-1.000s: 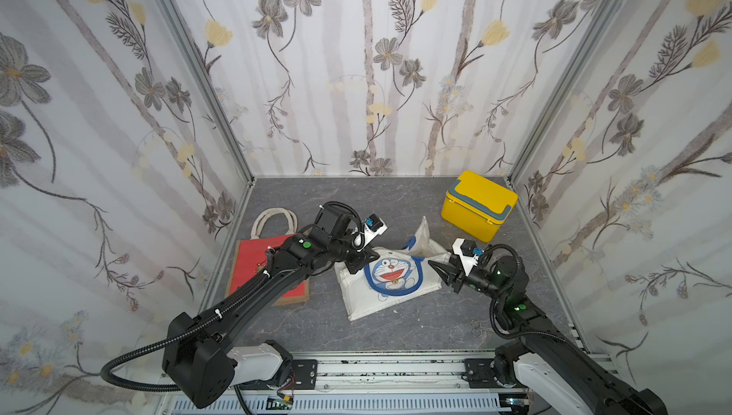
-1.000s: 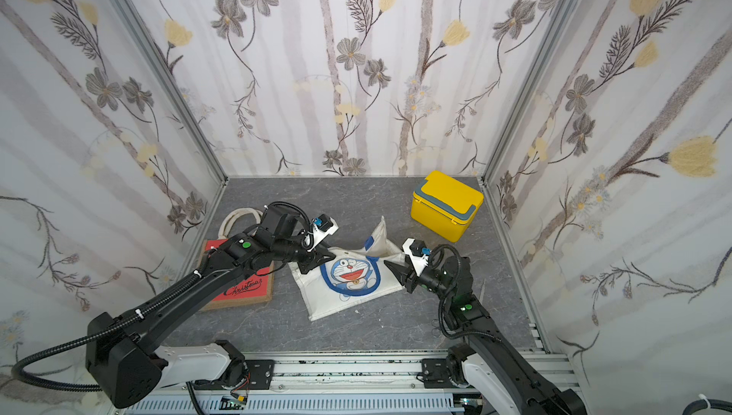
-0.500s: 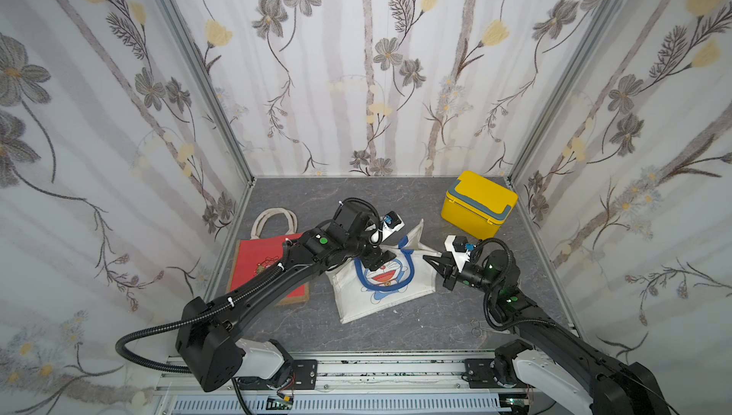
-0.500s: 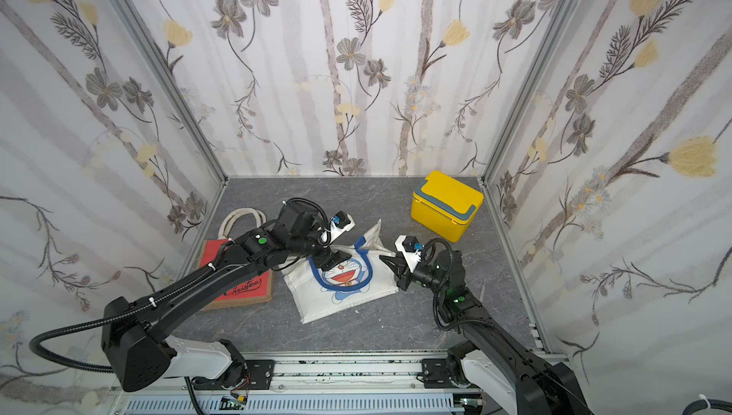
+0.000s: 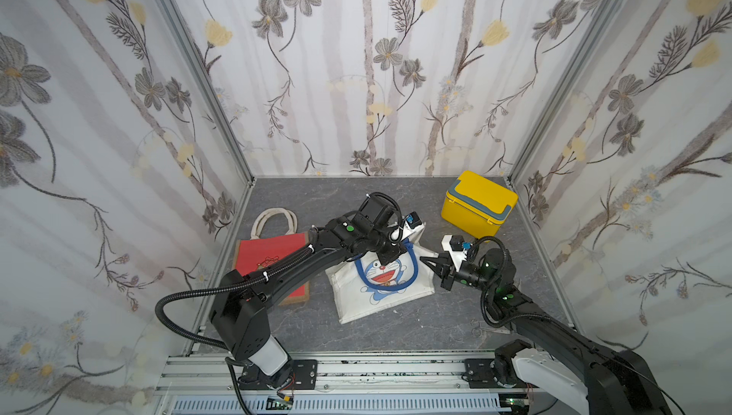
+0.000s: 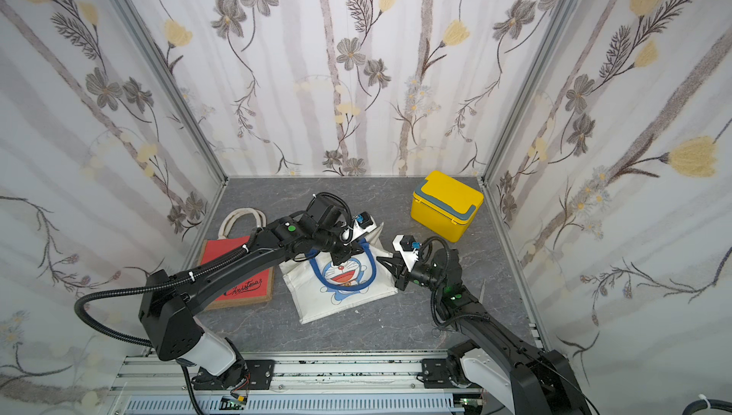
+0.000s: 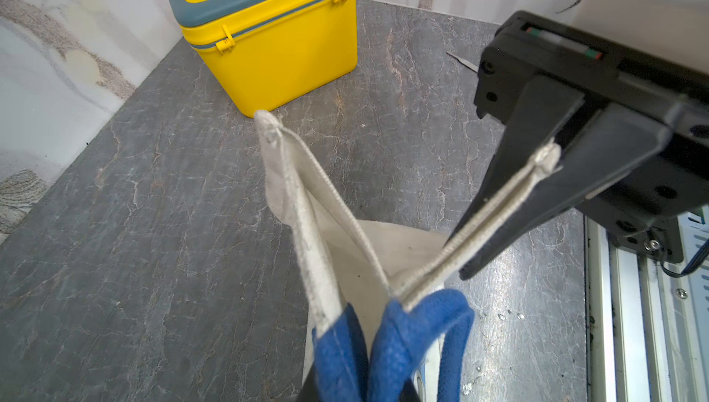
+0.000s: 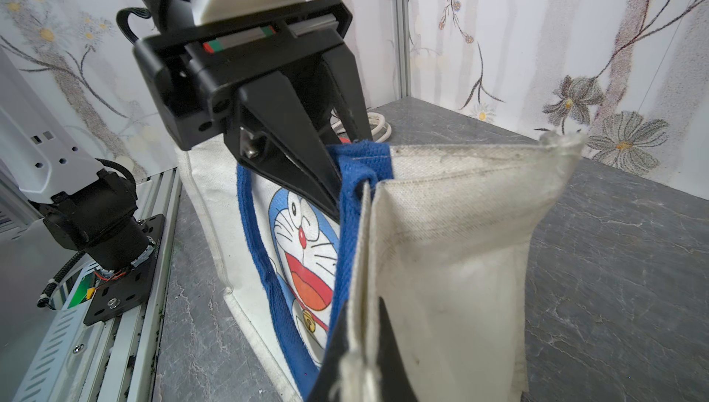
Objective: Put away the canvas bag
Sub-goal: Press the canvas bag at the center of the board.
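The left tool [image 8: 339,175] is part open at the blue handle [image 8: 362,160] of the canvas bag [image 5: 382,288], which sits mid-table [image 5: 396,332]. The right tool [image 7: 474,250] pinches its rim. Best to close the left, then pull both evenly, keeping the mouth taut.

Between tote [image 5: 273,258] and box [image 5: 477,203], canvas bag [image 5: 380,294]; perhaps scissors [image 5: 477,326] nearby.

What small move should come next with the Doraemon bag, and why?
Probably close the left gripper: the left gripper is part open at the blue handle, the right gripper on the rim, and the Doraemon canvas bag rests on the table.
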You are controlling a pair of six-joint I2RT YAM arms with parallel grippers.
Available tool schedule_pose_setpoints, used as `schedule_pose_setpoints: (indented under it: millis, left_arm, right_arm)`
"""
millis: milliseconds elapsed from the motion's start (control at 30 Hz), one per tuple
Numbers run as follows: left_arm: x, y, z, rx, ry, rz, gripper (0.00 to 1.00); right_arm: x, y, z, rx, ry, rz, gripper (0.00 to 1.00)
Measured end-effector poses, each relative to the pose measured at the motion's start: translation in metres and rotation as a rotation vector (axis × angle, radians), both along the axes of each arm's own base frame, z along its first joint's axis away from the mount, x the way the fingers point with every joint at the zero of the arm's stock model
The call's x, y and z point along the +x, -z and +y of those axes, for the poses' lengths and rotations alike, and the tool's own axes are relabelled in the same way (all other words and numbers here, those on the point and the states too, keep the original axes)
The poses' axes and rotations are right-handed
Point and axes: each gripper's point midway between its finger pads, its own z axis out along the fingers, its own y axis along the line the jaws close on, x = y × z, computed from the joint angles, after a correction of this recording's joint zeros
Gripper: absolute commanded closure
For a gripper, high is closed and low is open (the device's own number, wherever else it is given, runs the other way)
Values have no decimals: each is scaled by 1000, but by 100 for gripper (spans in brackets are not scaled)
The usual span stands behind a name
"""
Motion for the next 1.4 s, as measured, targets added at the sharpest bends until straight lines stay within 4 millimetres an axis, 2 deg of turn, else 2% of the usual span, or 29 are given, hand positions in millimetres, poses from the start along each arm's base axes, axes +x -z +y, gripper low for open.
schedule_pose_setpoints:
  millis: [33,100,233,300,433,500,567,667,800,867,933,1033,1067,1133,1167,1267,1400]
  left_arm:
    - [-1,-1,0,-1,1,0,78]
    - [-3,-2,3,1,-1,-1,49]
    - [-6,-11,9,-7,-7,-14,10]
    - [-8,-18,10,-21,-5,-23,0]
    - [-5,-28,3,-44,2,-33,0]
    - [0,-25,-5,-40,8,-31,4]
    - [3,-14,-12,-14,13,-13,11]
    - [5,2,-17,26,20,19,27]
    - [2,4,-22,31,43,52,55]
    - [-2,5,-22,31,55,67,65]
    - [-4,5,-22,29,66,77,71]
    - [-3,6,-20,34,59,65,85]
    - [-3,6,-18,37,59,64,86]
    - [-4,6,-16,38,61,62,86]
    - [-6,6,-16,37,63,61,86]
    - [-11,2,-12,27,69,58,86]
    - [-16,-5,-8,11,75,42,86]
  right_arm:
    - [0,0,0,0,0,0,100]
    - [1,1,0,-1,2,0,100]
    - [3,1,-1,0,6,-1,100]
    - [3,1,0,0,5,-1,100]
    - [3,1,0,1,0,-2,100]
    - [1,1,1,4,-14,-3,100]
    - [0,0,2,5,-23,-2,100]
    - [-4,0,4,12,-47,4,100]
    - [-4,0,4,13,-52,5,98]
    - [-5,1,3,13,-50,2,92]
    - [-4,2,0,14,-35,-3,78]
    - [-3,6,-6,8,-16,-10,71]
    - [-2,6,-8,5,-6,-15,68]
    - [2,7,-14,0,25,-29,52]
    - [4,7,-17,-2,44,-32,49]
    - [9,8,-21,-13,76,-68,48]
    - [11,4,-23,-1,75,-104,53]
